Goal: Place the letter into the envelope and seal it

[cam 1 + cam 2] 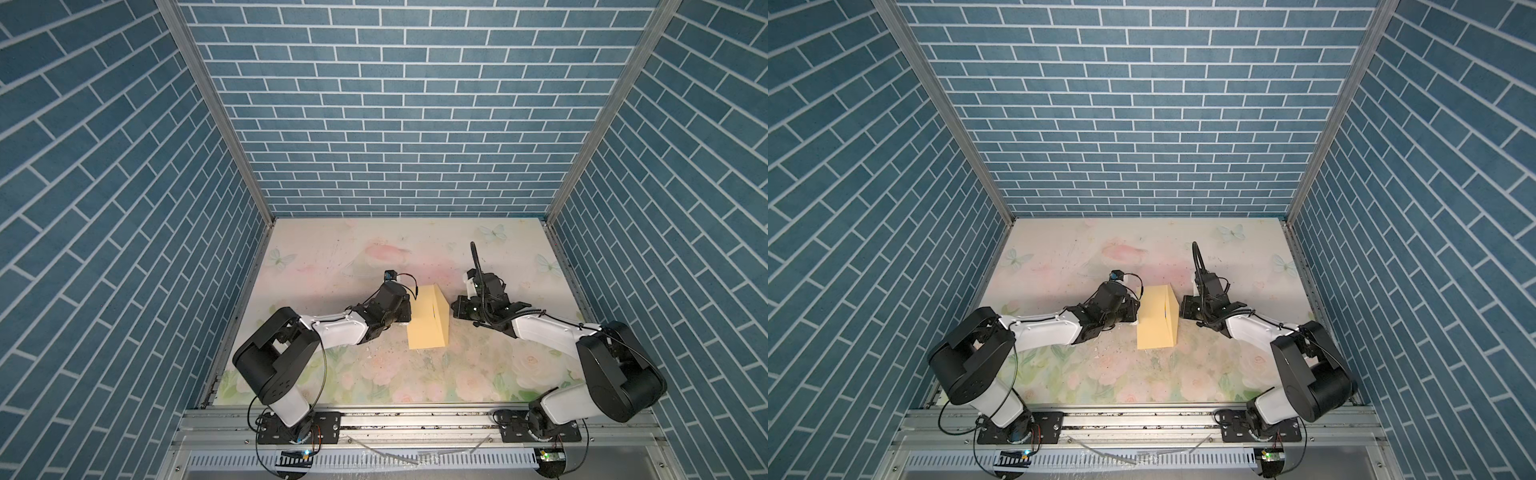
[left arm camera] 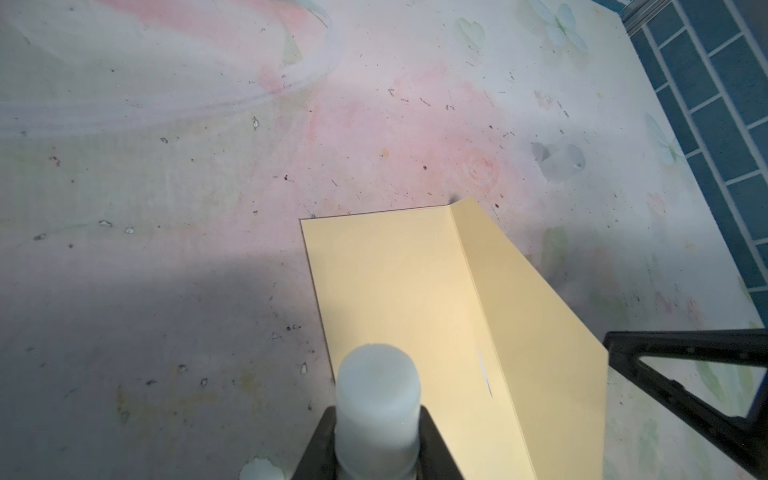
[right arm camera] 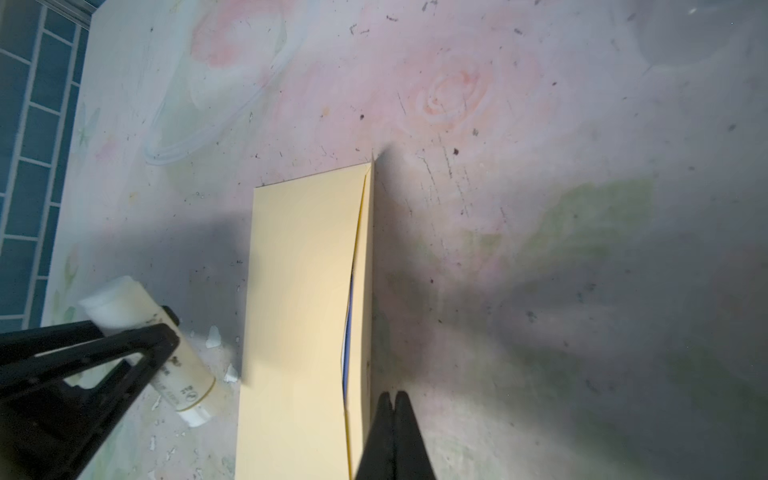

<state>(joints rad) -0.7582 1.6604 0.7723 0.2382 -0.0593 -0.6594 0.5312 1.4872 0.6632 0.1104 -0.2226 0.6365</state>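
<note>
The yellow envelope (image 1: 424, 320) (image 1: 1154, 320) lies on the floral mat between both arms, its pointed flap (image 2: 532, 316) standing up along the right side. Inside the mouth shows a thin blue and white edge of the letter (image 3: 347, 332); the rest of it is hidden. My left gripper (image 2: 376, 419) is shut on a white glue stick (image 2: 376, 395) (image 3: 187, 382), held just off the envelope's left edge. My right gripper (image 3: 392, 397) (image 1: 455, 309) is shut, its tips against the outer side of the raised flap. No paper shows between the tips.
Small white scraps (image 3: 214, 336) lie on the mat (image 1: 374, 257) beside the glue stick. Blue brick walls (image 1: 395, 124) close in the back and both sides. An aluminium rail (image 1: 415, 419) carrying both arm bases runs along the front.
</note>
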